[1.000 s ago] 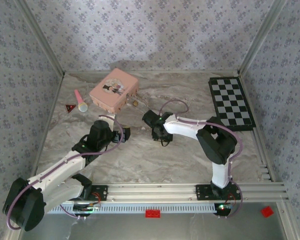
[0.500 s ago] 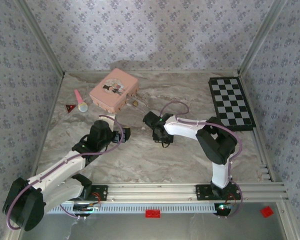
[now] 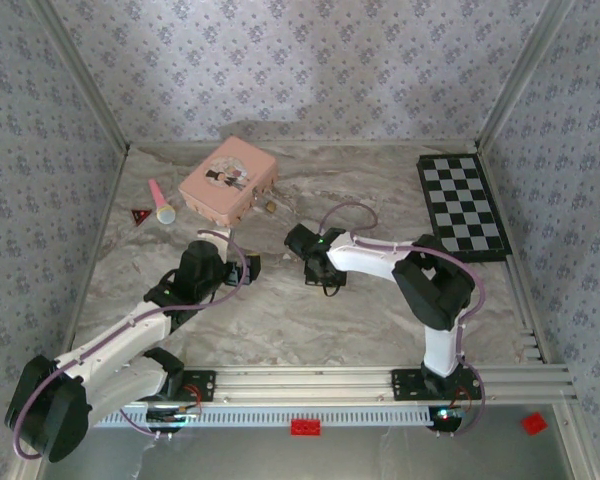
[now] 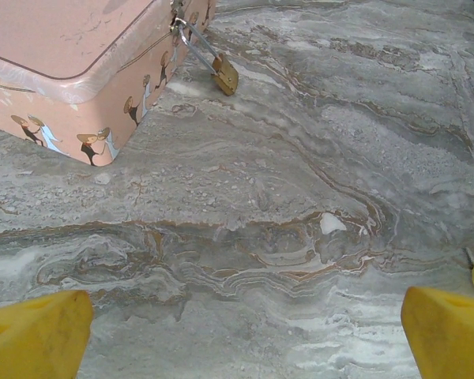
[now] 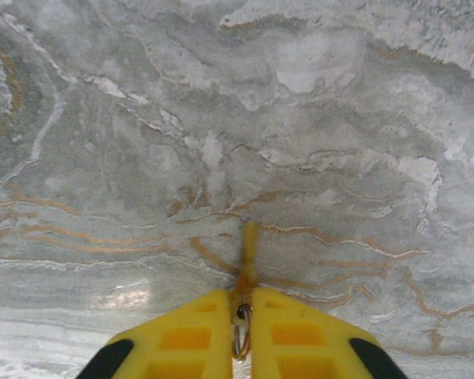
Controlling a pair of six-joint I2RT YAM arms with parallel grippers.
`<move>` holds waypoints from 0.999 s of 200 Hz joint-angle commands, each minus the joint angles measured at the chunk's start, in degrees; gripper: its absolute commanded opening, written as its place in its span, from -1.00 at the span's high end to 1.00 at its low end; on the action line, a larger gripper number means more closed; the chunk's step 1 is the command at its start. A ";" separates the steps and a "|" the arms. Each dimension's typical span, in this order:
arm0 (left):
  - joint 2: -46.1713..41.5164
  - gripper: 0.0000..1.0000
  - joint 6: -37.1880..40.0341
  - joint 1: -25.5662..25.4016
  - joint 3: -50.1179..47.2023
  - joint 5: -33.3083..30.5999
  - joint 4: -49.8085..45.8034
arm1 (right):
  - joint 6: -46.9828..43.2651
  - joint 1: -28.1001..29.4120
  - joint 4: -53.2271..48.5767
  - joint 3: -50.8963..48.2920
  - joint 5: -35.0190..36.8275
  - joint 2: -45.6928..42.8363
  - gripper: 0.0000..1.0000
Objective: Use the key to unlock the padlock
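The small brass padlock (image 4: 225,76) hangs by its thin grey shackle from the clasp of the pink tin (image 4: 63,47); from above the padlock (image 3: 270,206) lies at the tin's right corner. My right gripper (image 5: 243,304) is shut on the brass key (image 5: 247,253), pinching its head and ring, with the blade sticking out forward just over the marbled table. In the top view the right gripper (image 3: 323,276) is mid-table, below and right of the padlock. My left gripper (image 4: 245,332) is open, its yellow fingertips (image 4: 35,332) wide apart with nothing between, facing the tin and padlock.
A checkerboard (image 3: 463,206) lies at the back right. A pink-and-yellow toy microphone (image 3: 161,203) and a small dark triangle (image 3: 139,215) lie left of the pink tin (image 3: 227,179). Patterned walls close in the table on three sides.
The right gripper's jaws have closed onto the key on the table. Both arms have stayed nearly in place.
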 commanded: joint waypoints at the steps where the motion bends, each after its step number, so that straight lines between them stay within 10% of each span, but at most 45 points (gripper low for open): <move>1: -0.20 -0.99 1.11 -0.36 -0.20 -0.55 0.00 | 0.84 0.33 -2.26 -0.89 0.81 -0.19 0.85; 100: 1.61 -1.00 -0.99 -0.24 0.15 -0.96 0.06 | -14.23 1.32 16.06 -8.88 -0.33 -17.05 1.00; 200: -2.12 -0.87 -23.59 -1.05 1.82 18.05 7.38 | -24.49 0.88 51.33 -27.44 -15.82 -37.56 1.00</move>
